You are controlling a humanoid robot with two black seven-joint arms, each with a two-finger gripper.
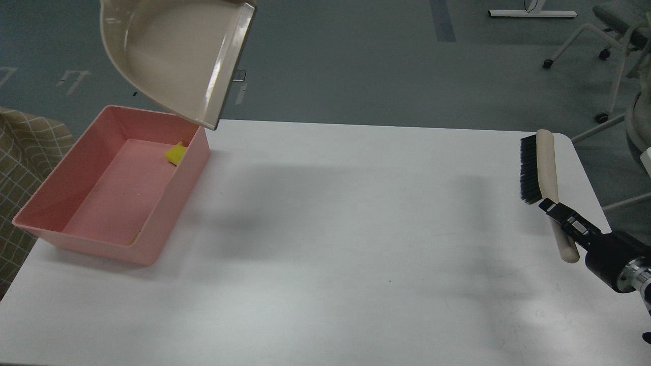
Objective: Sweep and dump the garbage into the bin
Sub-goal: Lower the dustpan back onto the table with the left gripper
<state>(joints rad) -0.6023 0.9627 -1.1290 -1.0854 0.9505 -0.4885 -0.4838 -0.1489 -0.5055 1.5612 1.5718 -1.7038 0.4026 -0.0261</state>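
Note:
The pink bin [168, 203] stands on the table's left side. The yellow garbage chunk [175, 153] lies inside it by the far right wall. The whitish-tan strip is almost hidden behind the bin's near wall; only a sliver shows at the near right corner [135, 237]. The beige dustpan [175, 51] hangs empty and tilted above the bin's far right corner, its handle and my left gripper out of view. My right gripper [559, 216] is shut on the handle of the beige black-bristled brush [539, 165] at the table's right edge.
The white table [330, 244] spans the view. A checked cloth [25, 152] hangs off the left. Chair legs and a desk base [585, 46] stand on the floor at the far right.

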